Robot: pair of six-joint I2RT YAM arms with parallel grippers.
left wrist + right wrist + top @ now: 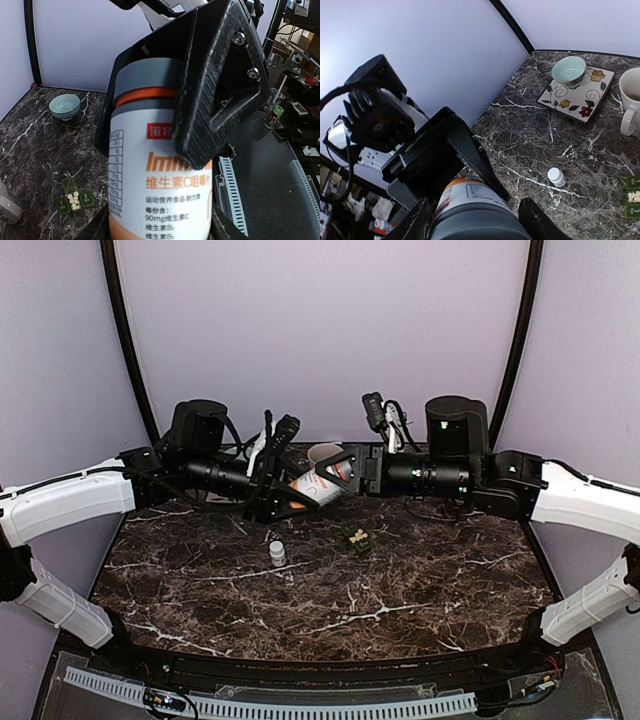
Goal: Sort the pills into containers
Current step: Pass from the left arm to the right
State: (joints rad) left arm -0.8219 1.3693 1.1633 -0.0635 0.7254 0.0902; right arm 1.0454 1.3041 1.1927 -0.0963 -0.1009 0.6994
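My left gripper [290,490] is shut on a large white pill bottle [160,165] with orange print, held above the table's far middle. The bottle's grey cap [475,222] sits between the fingers of my right gripper [475,225], which press on both its sides. In the left wrist view one black right finger [220,85] lies over the cap. The dark green pill box, the container [357,537], lies on the table below, with white pills [74,200] in its middle compartment. It also shows at the right wrist view's edge as the pill box [633,197].
A small white vial [277,554] stands left of the pill box. At the back, a cream mug [632,100] stands beside a flowered tile [592,95] carrying a pale green bowl [569,70]. Dark marble table [400,590].
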